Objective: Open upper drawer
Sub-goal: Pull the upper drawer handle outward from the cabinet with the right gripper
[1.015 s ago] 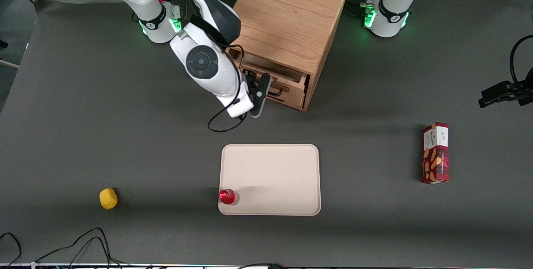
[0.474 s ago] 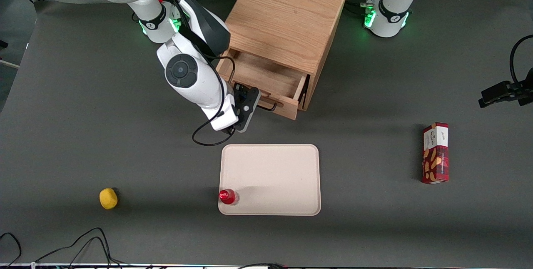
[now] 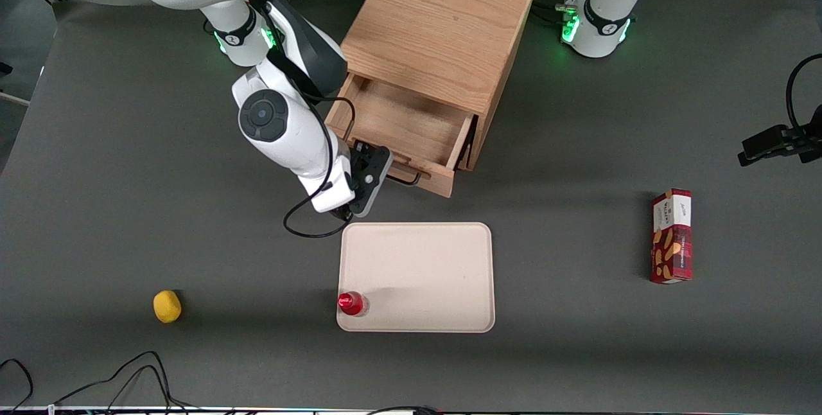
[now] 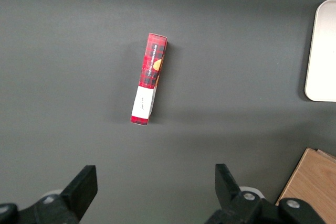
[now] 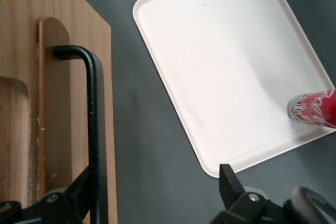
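Gripper [image 3: 379, 174] at the upper drawer [image 3: 401, 127] handle [image 5: 92, 124], fingers spread apart, handle beside 1 finger.

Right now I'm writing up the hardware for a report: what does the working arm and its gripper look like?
The working right arm has glossy white shells, a black sleeve section near the light-oak wooden cabinet, a round dark grey joint cap, and a green-lit base ring. A thin black cable loops off the wrist. Its black two-finger gripper sits at the upper drawer and its thin black wire handle.
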`<state>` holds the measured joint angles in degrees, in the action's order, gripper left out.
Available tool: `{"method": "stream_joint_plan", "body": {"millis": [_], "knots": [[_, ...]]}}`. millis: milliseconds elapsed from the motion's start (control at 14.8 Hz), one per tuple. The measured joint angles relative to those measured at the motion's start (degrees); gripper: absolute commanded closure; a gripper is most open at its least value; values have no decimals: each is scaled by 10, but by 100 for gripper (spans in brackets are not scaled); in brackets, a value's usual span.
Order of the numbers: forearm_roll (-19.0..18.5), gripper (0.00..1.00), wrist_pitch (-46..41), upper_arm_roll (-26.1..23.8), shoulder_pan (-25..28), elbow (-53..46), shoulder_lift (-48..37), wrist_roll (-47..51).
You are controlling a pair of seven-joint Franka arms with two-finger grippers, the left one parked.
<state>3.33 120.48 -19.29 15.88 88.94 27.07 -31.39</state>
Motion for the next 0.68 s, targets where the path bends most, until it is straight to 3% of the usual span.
{"method": "stream_joint_plan", "body": {"millis": [677], "knots": [[0,0,1,12,-31,-57,42,-30]]}}
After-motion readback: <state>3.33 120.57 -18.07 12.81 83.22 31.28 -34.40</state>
